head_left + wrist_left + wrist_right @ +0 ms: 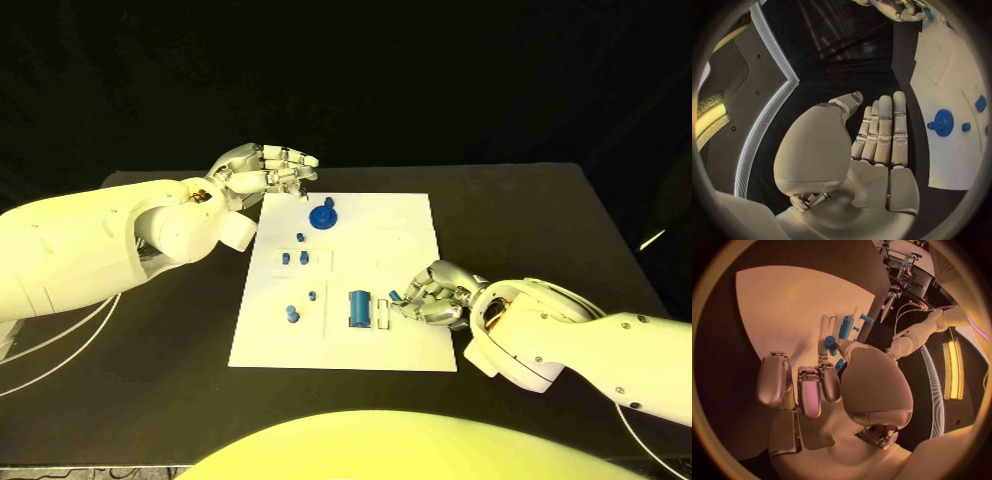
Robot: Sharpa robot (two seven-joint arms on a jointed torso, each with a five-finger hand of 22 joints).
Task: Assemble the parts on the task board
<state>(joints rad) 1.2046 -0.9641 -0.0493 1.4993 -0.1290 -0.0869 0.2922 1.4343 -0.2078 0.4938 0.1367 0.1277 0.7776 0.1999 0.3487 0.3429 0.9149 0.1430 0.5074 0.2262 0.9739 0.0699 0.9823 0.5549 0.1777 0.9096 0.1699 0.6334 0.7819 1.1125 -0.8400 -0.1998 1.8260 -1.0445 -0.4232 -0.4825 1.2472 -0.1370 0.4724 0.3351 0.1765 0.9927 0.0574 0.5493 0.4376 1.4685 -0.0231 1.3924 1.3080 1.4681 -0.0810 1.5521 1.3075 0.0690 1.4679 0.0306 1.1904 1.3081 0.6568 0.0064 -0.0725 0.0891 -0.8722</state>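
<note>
A white task board [368,225] is seen lying in the middle of the black table [534,220], with its long side running away from the robot. Small blue parts are spread over it. A round blue disc part [323,215] with a raised centre is found near the far left corner of the board, and a small blue peg [300,237] lies just beside it on the near side. Two short blue pegs [294,258] are set side by side in a marked rectangle further toward the robot. Two more small blue pieces [302,304] lie near the board's left edge. A larger blue cylinder [358,309] lies on the near half of the board, beside a narrow marked slot.

The left hand [267,170] is held above the table just off the far left corner of the board, close to the disc part; in the left wrist view its fingers [882,130] are stretched out straight and pressed together, and nothing is held.

The right hand [437,297] is held above the near right part of the board, just beside the cylinder. Its fingers [811,390] are curled downward; a small blue part [831,344] appears pinched at the fingertips.
</note>
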